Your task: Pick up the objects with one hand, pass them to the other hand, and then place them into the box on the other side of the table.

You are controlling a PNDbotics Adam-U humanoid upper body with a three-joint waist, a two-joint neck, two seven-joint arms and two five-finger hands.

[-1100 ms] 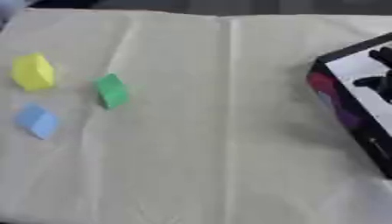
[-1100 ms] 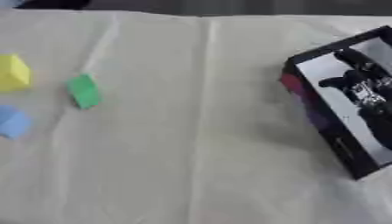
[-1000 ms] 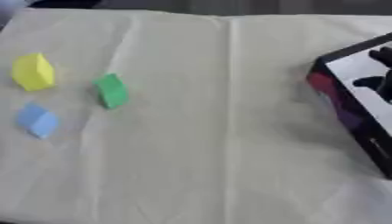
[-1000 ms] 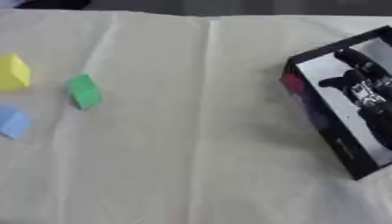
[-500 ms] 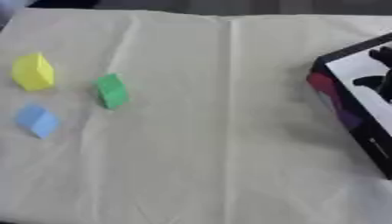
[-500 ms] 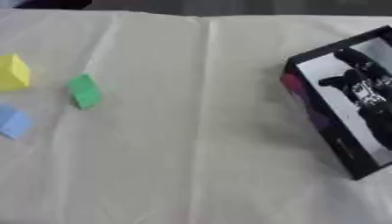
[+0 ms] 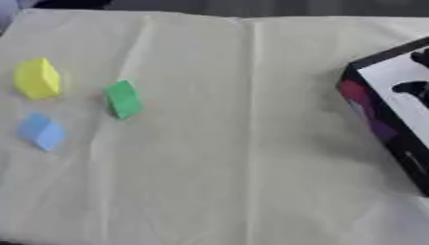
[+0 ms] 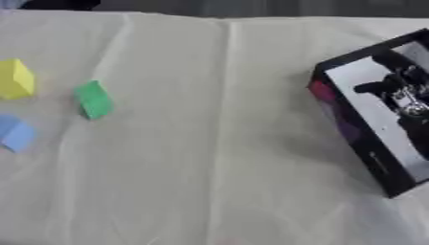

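Three foam blocks lie at the left of the cream cloth: a yellow block (image 7: pixel 37 78), a green block (image 7: pixel 123 99) to its right, and a blue block (image 7: pixel 42 131) below the yellow one. None of them is touched. A black box (image 8: pixel 345 120) with a white inside stands tilted at the right edge. My right hand (image 8: pixel 400 93), black with silver joints, shows over the inside of the box; I cannot make out how it is posed or whether it holds anything. My left hand appears in neither view.
The cream cloth (image 7: pixel 251 143) covers the whole table, with a long fold running down its middle and a wide bare stretch between the blocks and the box. The table's far edge runs along the top.
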